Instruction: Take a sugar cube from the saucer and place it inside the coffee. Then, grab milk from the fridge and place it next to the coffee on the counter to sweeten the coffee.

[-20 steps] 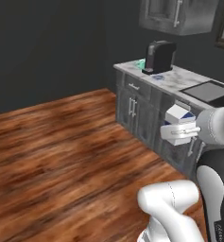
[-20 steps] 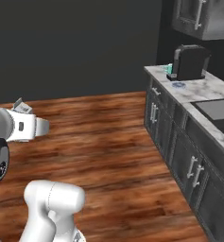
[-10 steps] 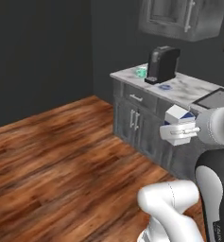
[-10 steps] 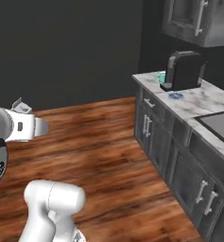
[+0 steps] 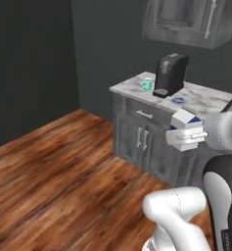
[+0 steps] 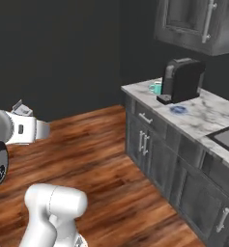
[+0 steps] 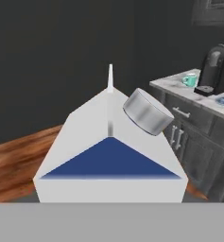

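Hand view shows the milk [image 7: 111, 156] carton's silver cap [image 7: 148, 112].

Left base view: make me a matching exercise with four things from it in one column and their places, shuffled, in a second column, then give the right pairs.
Things:
1. small white milk carton with blue print
2. small teal-turquoise coffee cup
3. small blue and white patterned saucer
4. tall black coffee machine

Places:
A. flat on the white marble counter, right of the machine's base
B. at the counter's left end, left of the machine
C. in the gripper, off the counter's front edge
D. standing on the counter between cup and saucer

Pairs: 1-C, 2-B, 3-A, 4-D
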Motion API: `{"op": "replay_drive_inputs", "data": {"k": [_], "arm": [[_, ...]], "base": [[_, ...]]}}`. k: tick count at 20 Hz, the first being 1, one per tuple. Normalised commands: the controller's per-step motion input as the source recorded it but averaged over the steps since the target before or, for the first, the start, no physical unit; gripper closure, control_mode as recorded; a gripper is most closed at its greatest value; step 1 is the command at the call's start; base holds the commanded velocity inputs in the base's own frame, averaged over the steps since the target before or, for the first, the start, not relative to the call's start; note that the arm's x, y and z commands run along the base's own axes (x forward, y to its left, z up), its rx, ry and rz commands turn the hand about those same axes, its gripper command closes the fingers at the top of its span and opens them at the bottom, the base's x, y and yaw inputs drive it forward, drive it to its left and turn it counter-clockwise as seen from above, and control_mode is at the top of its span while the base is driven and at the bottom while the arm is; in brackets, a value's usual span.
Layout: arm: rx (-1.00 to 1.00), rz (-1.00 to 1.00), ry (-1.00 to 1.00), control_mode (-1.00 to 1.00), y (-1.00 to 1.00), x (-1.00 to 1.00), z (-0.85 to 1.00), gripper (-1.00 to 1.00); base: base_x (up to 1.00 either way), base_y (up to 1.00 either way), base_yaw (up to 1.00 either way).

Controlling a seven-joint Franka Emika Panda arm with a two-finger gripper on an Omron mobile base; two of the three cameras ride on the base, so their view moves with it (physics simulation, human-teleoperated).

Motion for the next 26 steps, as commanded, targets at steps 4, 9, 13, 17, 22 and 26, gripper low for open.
{"op": "replay_drive_inputs", "data": {"k": [4, 9, 13, 17, 22, 26], "arm": [[0.0, 0.0, 0.0, 1.0, 0.0, 0.0, 0.0, 1.0], [0.0, 0.0, 0.0, 1.0, 0.0, 0.0, 0.0, 1.0], [0.0, 0.0, 0.0, 1.0, 0.0, 0.0, 0.0, 1.0], [0.0, 0.0, 0.0, 1.0, 0.0, 0.0, 0.0, 1.0], [0.0, 0.0, 0.0, 1.0, 0.0, 0.0, 0.0, 1.0], [0.0, 0.0, 0.0, 1.0, 0.0, 0.0, 0.0, 1.0]], "base": [[1.0, 0.48, -0.39], [1.0, 0.56, -0.42], [1.0, 0.69, -0.46], [1.0, 0.76, -0.47], [1.0, 0.88, -0.49], [1.0, 1.0, -0.53]]}}
